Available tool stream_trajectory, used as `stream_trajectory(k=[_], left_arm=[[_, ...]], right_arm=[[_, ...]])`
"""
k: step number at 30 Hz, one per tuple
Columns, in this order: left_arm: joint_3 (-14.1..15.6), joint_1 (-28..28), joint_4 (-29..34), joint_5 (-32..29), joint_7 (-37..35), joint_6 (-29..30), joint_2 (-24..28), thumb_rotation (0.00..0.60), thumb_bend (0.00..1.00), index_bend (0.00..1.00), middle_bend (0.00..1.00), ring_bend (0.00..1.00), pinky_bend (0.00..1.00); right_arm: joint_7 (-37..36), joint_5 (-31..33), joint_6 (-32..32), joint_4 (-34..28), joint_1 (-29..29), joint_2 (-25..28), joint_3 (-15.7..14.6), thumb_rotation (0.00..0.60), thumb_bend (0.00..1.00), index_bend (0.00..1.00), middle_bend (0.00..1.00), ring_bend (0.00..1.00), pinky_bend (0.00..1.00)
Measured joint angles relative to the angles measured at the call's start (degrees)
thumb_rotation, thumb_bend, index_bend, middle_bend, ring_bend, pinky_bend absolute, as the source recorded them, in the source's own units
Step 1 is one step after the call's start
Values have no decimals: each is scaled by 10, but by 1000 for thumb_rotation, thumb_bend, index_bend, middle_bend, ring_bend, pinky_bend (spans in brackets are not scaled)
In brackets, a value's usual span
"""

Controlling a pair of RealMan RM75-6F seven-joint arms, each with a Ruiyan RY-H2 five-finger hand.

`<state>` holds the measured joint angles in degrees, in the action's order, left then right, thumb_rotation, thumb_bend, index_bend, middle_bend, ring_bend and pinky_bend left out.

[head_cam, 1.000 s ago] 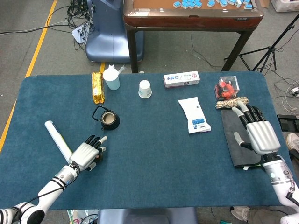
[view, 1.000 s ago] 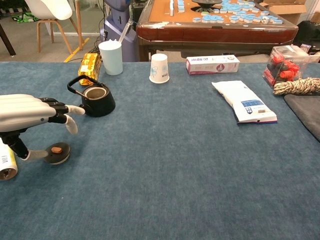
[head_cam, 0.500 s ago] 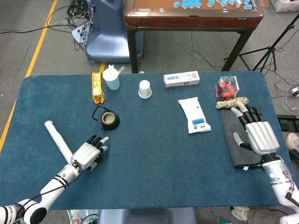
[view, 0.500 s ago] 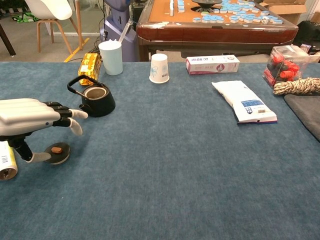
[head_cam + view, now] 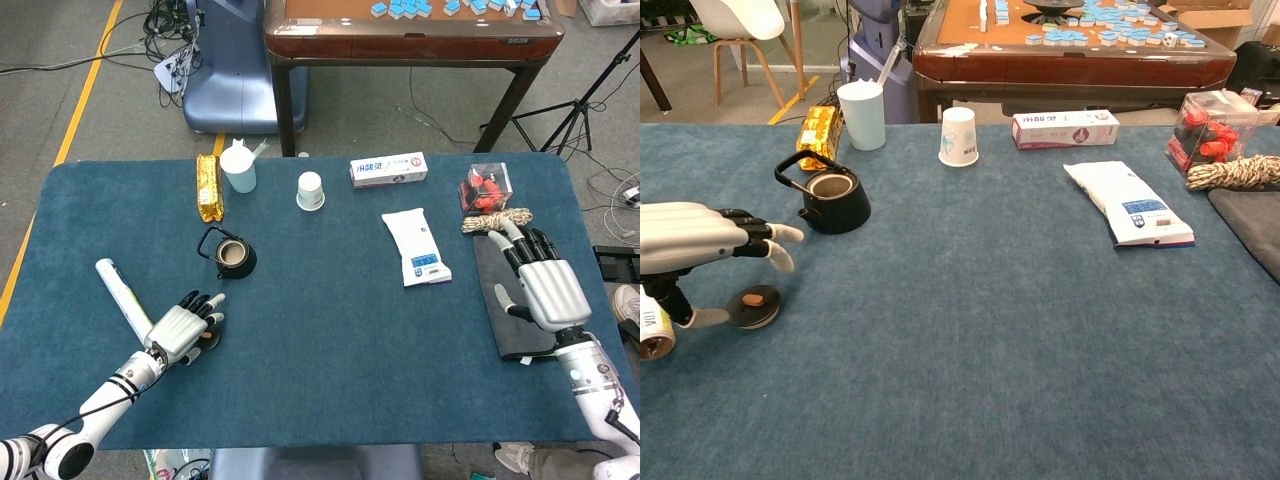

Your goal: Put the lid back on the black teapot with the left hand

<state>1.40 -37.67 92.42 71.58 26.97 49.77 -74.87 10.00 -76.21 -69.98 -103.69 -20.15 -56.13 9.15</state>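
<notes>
The black teapot [image 5: 237,258] [image 5: 832,200] stands lidless and upright on the blue table, its handle raised. Its flat black lid [image 5: 753,307], with a brown knob, lies on the cloth nearer to me and to the left of the pot. In the head view the lid [image 5: 208,342] peeks out from under my left hand [image 5: 185,328]. That left hand [image 5: 695,240] hovers over the lid's left side with fingers stretched out above it and the thumb low beside its rim, gripping nothing. My right hand [image 5: 543,285] lies open over the black mat [image 5: 505,320] at far right.
A white tube [image 5: 124,298] [image 5: 650,330] lies just left of my left hand. Behind the teapot are a gold packet [image 5: 208,187], a pale blue cup [image 5: 238,170] and a white paper cup [image 5: 311,191]. A white pouch [image 5: 417,246] lies mid-right.
My left hand has drawn back leftwards and slightly down, uncovering more of the lid. The lid and teapot have not moved. The right hand shifted slightly.
</notes>
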Motion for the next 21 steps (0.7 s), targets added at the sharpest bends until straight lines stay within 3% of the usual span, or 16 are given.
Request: stream_trajectory(k=[21], left_arm=[[15, 13, -60, 61, -83, 9, -15, 600, 323, 191, 0, 0, 0]], right_arm=[[39, 13, 6, -23, -11, -7, -3, 600, 435, 29, 0, 0, 0]])
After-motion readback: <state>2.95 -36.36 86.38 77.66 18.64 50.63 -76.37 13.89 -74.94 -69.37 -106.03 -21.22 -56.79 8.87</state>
